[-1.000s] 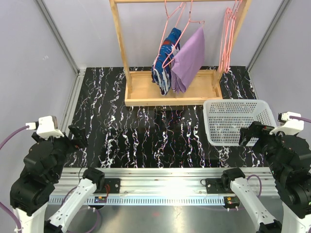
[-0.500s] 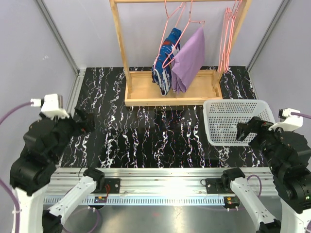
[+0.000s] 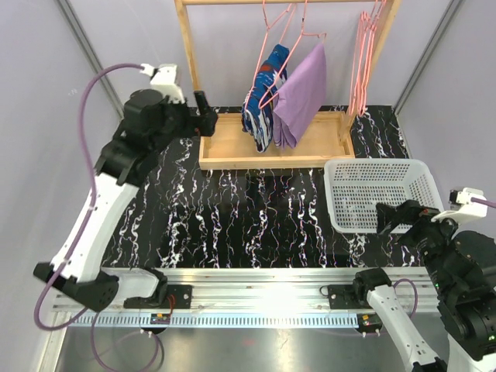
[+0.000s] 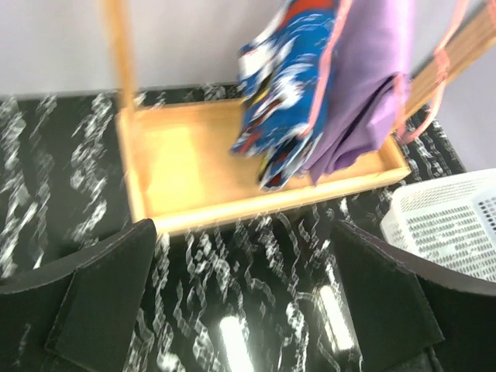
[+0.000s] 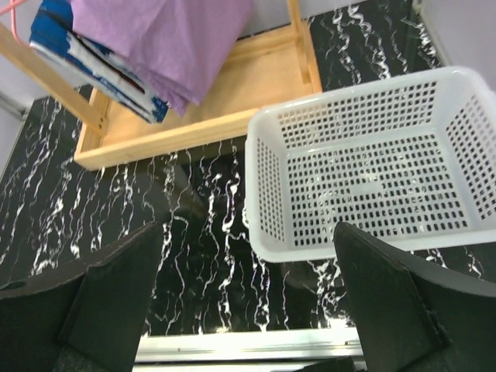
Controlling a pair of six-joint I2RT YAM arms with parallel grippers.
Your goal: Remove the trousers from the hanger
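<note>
Blue patterned trousers (image 3: 263,101) and lilac trousers (image 3: 301,93) on pink hangers (image 3: 291,27); left hand (image 3: 206,115) and right hand (image 3: 390,218) both spread, empty.
The garments hang touching, side by side, over the wooden rack (image 3: 232,147) at the bench's (image 3: 232,217) far edge. The left hand hovers beside the rack's left post; the right is by the white basket's (image 3: 372,164) near wall, close to the right edge.

- The dark blue trousers (image 3: 259,116), streaked with white and red, are hung folded over a pink hanger (image 4: 330,66). The lower end is seen low over the wooden rack base (image 3: 229,143), seemingly not touching it.
- The plain lilac trousers (image 3: 302,93) are draped over a neighbouring hanger, just right of the blue pair and apparently touching it. They are tilted, with the folded bottom near the base's middle.
</note>
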